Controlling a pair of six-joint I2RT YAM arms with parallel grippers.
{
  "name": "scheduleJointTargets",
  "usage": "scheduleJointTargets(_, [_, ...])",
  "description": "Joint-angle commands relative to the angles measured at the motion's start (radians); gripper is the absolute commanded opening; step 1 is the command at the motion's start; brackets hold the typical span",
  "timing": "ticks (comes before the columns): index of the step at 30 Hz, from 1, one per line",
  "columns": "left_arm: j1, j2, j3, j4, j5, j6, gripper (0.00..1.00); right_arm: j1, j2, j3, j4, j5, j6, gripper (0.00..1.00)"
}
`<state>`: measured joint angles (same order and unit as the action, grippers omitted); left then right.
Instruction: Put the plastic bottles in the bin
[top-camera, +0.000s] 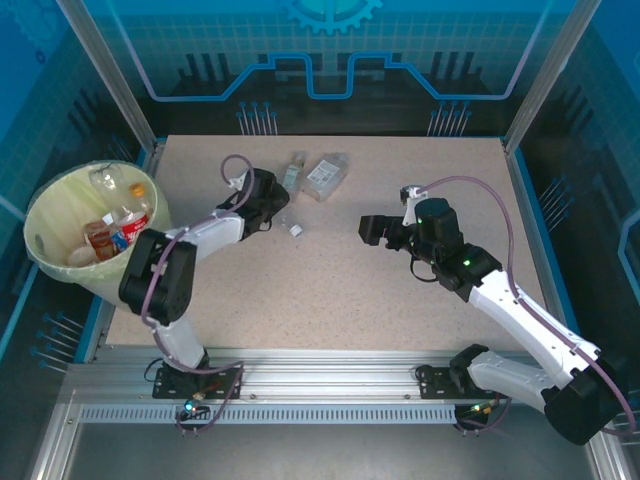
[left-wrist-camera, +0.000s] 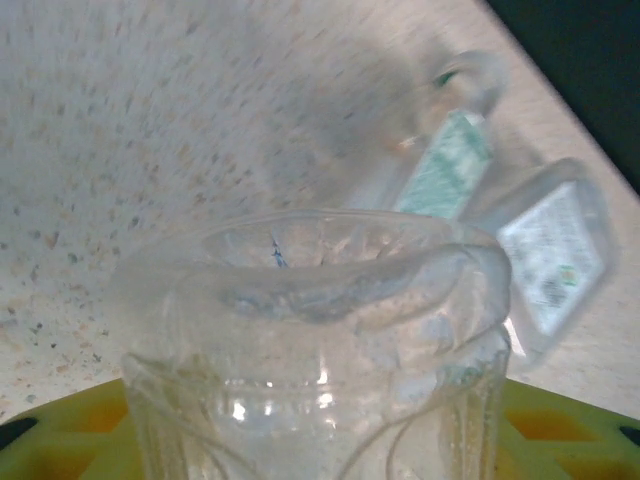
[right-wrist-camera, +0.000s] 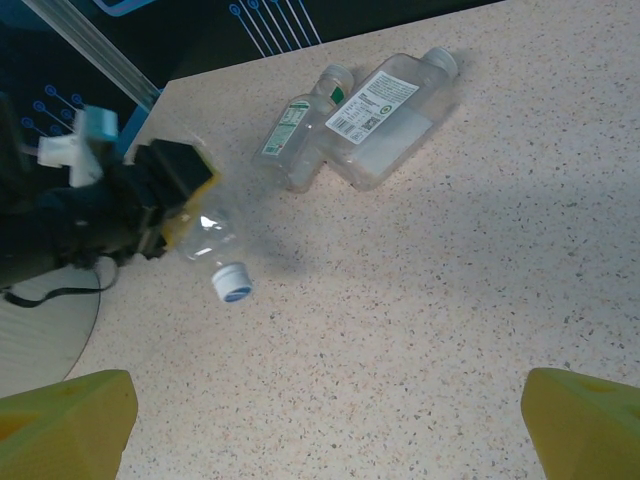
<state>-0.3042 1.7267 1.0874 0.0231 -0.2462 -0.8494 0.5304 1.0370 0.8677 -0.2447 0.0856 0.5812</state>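
Note:
My left gripper (top-camera: 274, 214) is shut on a clear empty bottle (top-camera: 288, 224), whose white cap (top-camera: 296, 231) points toward the table's middle. In the left wrist view this bottle (left-wrist-camera: 320, 340) bulges between the yellow fingers (left-wrist-camera: 60, 430). The right wrist view shows it (right-wrist-camera: 208, 243) just above the table. Two more bottles lie at the back: a slim one with a green label (top-camera: 293, 172) (right-wrist-camera: 298, 132) and a flat one with a white label (top-camera: 326, 176) (right-wrist-camera: 385, 112). The pale bin (top-camera: 50, 205) at far left holds several bottles (top-camera: 120, 230). My right gripper (top-camera: 368, 229) (right-wrist-camera: 320, 430) is open and holds nothing.
The bin overhangs the table's left edge, beside the left arm's upper link (top-camera: 160, 275). Metal frame posts (top-camera: 530, 90) stand at the back corners. The speckled tabletop (top-camera: 400, 290) stretches between the two arms.

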Motion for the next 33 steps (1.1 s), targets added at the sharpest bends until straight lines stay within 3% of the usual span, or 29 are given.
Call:
scheduleJointTargets(1, [-0.007,-0.12,-0.032,0.04,0.004,0.098,0.49,-0.011,0.003,-0.015,0.029,-0.013,0.014,1.0])
scheduleJointTargets(8, [-0.007,-0.306,-0.057,0.036,0.093,0.165,0.47,-0.011,0.005,-0.016,0.062,-0.011,0.022,1.0])
scheduleJointTargets(15, [-0.007,-0.415,0.06,-0.115,0.156,0.321,0.46,-0.012,0.005,-0.018,0.076,-0.001,0.02,1.0])
scheduleJointTargets(19, [-0.006,-0.487,0.103,-0.188,0.125,0.398,0.46,-0.012,0.005,-0.015,0.09,-0.004,0.011,1.0])
scheduleJointTargets(33, [0.029,-0.653,0.351,-0.575,0.047,0.654,0.46,-0.006,-0.034,-0.029,0.249,-0.239,-0.097,1.0])
